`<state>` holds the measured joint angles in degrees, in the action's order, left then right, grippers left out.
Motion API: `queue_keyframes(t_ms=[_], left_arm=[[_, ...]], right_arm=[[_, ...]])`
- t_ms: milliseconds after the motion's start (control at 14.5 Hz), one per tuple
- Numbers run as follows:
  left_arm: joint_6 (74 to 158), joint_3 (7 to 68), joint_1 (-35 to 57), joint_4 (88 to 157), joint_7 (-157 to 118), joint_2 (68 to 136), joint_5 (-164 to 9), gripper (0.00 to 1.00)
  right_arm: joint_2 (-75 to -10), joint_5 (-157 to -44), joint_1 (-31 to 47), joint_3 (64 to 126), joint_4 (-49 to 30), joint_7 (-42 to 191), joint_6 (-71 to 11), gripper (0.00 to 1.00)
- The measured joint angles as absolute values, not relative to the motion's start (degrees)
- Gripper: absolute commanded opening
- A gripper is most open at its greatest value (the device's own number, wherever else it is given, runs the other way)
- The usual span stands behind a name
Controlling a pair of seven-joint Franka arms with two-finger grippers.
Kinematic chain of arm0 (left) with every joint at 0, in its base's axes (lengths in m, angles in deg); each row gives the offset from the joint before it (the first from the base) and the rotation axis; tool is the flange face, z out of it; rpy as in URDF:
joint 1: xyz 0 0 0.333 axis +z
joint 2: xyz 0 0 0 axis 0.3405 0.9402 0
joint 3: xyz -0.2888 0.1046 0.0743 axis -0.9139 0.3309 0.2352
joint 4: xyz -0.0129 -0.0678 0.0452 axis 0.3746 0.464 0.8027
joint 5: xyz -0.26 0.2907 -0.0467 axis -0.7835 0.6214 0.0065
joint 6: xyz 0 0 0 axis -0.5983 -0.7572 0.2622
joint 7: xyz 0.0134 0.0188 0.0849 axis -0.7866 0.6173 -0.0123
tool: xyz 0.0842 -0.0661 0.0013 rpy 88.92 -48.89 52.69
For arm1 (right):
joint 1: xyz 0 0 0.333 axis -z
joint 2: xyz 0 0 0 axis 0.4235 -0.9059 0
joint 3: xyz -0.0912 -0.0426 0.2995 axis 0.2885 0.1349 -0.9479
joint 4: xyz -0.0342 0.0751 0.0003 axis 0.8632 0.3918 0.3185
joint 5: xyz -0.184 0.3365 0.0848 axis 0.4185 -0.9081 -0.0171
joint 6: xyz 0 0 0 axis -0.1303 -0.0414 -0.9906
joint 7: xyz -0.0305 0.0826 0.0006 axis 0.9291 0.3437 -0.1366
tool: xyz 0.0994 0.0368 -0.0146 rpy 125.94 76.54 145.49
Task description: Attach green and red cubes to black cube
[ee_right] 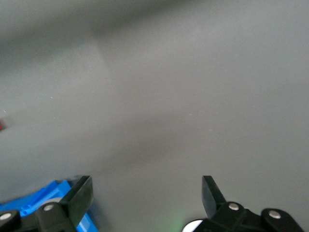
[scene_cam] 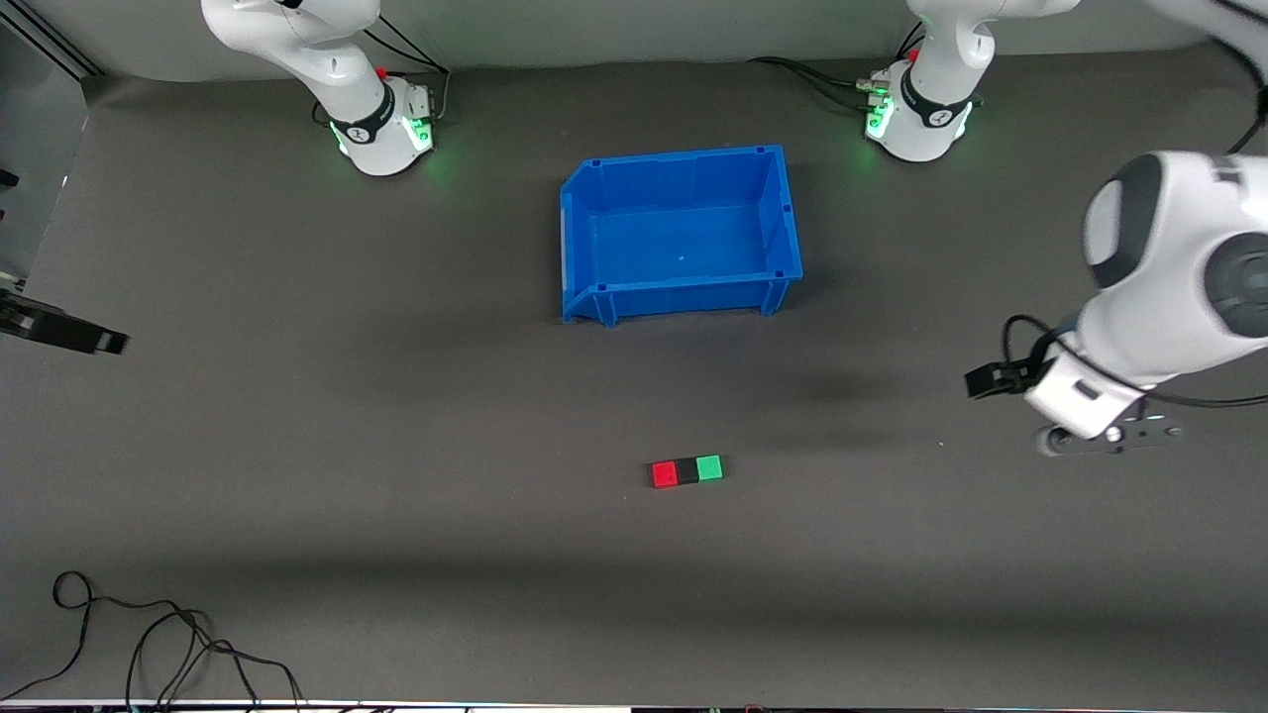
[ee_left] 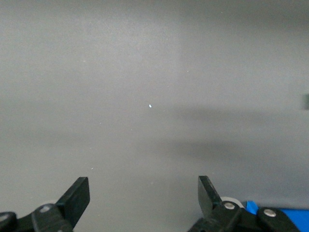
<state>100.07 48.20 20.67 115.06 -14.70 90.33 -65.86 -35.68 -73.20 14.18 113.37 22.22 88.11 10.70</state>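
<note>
We see the three cubes lying in one tight row on the dark bench (scene_cam: 297, 555), touching side to side: the red cube (scene_cam: 664, 474) at the end toward the right arm, the black cube (scene_cam: 687, 471) in the middle, and the green cube (scene_cam: 709, 467) at the end toward the left arm. Taking the blue bin (scene_cam: 783, 213) as our landmark, the row sits nearer to the front camera than the bin, well apart from it and roughly in line with its middle.

The left claw (ee_left: 144, 193) hangs in the air over bare bench toward the left arm's end, well away from the bin and from the row. Its fingers (ee_left: 77, 195) are spread wide with nothing between them.

The right claw (ee_right: 146, 193) also hangs spread wide and holds nothing. In its wrist view a corner of the bin shows just past one finger, with bare bench below the claw. In the front view only a dark part of that claw shows at the frame's edge, toward the right arm's end of the bench.

A loose black cable (scene_cam: 149, 634) lies on the bench, much nearer to the front camera than the bin.
</note>
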Motion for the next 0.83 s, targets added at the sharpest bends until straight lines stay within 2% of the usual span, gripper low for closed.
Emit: queue_keyframes(t_ms=[276,829], left_arm=[[98.04,48.24,24.18,115.6,-20.24,85.99,-70.19,0.99],[93.91,49.13,24.41,117.17,-25.19,78.51,-67.4,1.0]], right_arm=[[-35.69,-71.13,13.51,113.2,20.71,86.16,10.99,1.0],[-35.46,-71.03,13.13,112.14,19.57,82.32,10.96,1.0]])
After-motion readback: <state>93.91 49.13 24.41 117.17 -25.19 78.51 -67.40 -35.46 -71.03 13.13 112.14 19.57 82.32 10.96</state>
